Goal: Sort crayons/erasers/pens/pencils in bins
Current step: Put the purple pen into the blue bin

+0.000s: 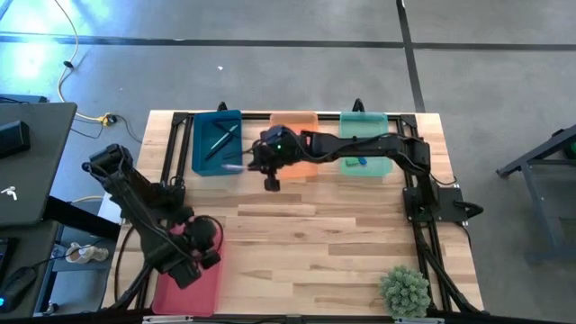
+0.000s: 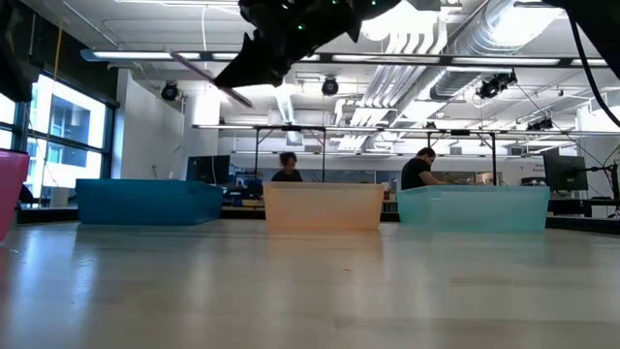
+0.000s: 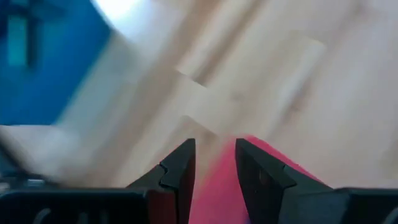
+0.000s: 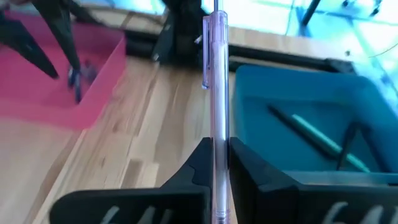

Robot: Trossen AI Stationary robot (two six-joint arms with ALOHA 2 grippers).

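Note:
My right gripper (image 4: 217, 155) is shut on a clear pinkish pen (image 4: 216, 74). It hangs high above the table beside the near right corner of the dark teal-blue bin (image 1: 216, 142). The pen also shows in the high view (image 1: 232, 167) and in the low view (image 2: 208, 78). The teal bin (image 4: 311, 106) holds a teal stick (image 4: 320, 140) and a dark one. My left gripper (image 3: 215, 155) is open with a narrow gap and empty, over the pink-red bin (image 1: 189, 281) at the table's near left. The orange bin (image 1: 292, 144) and the mint-green bin (image 1: 364, 144) stand at the far edge. I see no erasers for certain. My right gripper pinches the pen's barrel (image 4: 216, 134) between its two fingers, at the end away from the clip. The pen runs along the fingers and sticks far out past their tips toward the table's left. It is lifted clear of the table and slopes a little in the low view.
A small blue thing (image 1: 357, 162) lies in the mint-green bin. A green plant (image 1: 405, 290) stands at the table's near right corner. Bare wood (image 1: 315, 234) spreads over the middle. People sit in the room beyond the table (image 2: 421, 170).

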